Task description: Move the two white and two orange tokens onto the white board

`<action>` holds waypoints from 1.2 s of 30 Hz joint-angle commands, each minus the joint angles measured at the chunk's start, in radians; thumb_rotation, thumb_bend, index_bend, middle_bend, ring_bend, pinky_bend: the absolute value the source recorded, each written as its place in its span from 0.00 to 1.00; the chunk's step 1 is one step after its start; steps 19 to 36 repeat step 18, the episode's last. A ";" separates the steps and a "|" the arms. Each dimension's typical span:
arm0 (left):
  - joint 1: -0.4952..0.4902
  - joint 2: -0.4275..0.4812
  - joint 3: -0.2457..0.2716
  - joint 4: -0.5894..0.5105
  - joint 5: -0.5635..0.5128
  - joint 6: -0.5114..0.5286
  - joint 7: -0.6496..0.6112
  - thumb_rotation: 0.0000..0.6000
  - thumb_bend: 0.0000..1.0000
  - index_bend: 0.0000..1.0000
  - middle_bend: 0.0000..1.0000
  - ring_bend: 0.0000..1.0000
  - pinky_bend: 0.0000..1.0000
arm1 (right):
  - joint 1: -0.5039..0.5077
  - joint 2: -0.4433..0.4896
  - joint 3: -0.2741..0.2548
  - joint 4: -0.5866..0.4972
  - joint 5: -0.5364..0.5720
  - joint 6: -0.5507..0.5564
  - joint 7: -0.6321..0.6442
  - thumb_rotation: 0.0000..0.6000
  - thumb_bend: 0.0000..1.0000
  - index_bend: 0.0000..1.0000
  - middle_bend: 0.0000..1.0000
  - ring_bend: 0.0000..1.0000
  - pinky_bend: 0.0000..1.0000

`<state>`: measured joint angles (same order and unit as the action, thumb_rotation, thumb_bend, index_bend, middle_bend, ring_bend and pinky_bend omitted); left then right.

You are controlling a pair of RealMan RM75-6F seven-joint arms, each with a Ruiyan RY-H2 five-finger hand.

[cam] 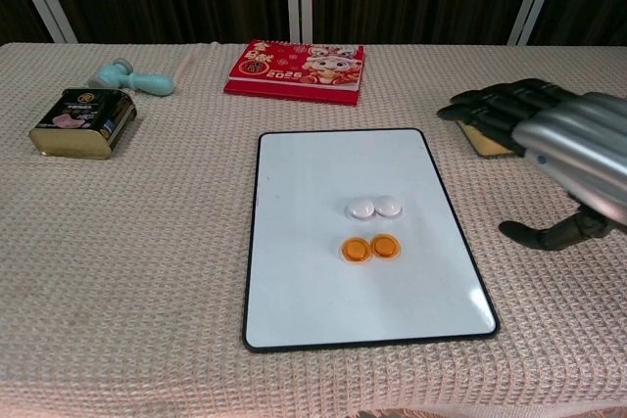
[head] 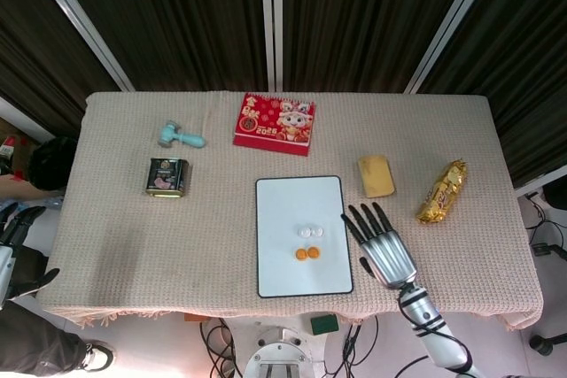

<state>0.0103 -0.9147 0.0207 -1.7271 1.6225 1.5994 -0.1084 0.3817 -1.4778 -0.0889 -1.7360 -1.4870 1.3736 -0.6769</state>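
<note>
Tablecloth bears white board (cam: 294,271), long axis running front-to-back.

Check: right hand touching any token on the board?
Apart. Head view shows the right hand beside the white board, bare board between it and the tokens.

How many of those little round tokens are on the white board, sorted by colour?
White tokens: 2
Orange tokens: 2
Total: 4, all lying on the white board.
</note>
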 commanded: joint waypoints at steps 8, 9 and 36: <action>0.010 -0.003 0.004 -0.013 0.007 0.014 0.023 1.00 0.10 0.12 0.14 0.00 0.12 | -0.198 0.183 -0.019 0.069 0.027 0.195 0.206 1.00 0.20 0.00 0.00 0.00 0.00; 0.010 -0.003 0.004 -0.014 0.007 0.013 0.025 1.00 0.10 0.12 0.14 0.00 0.12 | -0.207 0.189 -0.019 0.072 0.020 0.202 0.214 1.00 0.20 0.00 0.00 0.00 0.00; 0.015 -0.002 0.003 -0.014 0.006 0.022 0.021 1.00 0.10 0.11 0.14 0.00 0.12 | -0.246 0.204 -0.001 0.063 -0.038 0.238 0.215 1.00 0.20 0.00 0.00 0.00 0.00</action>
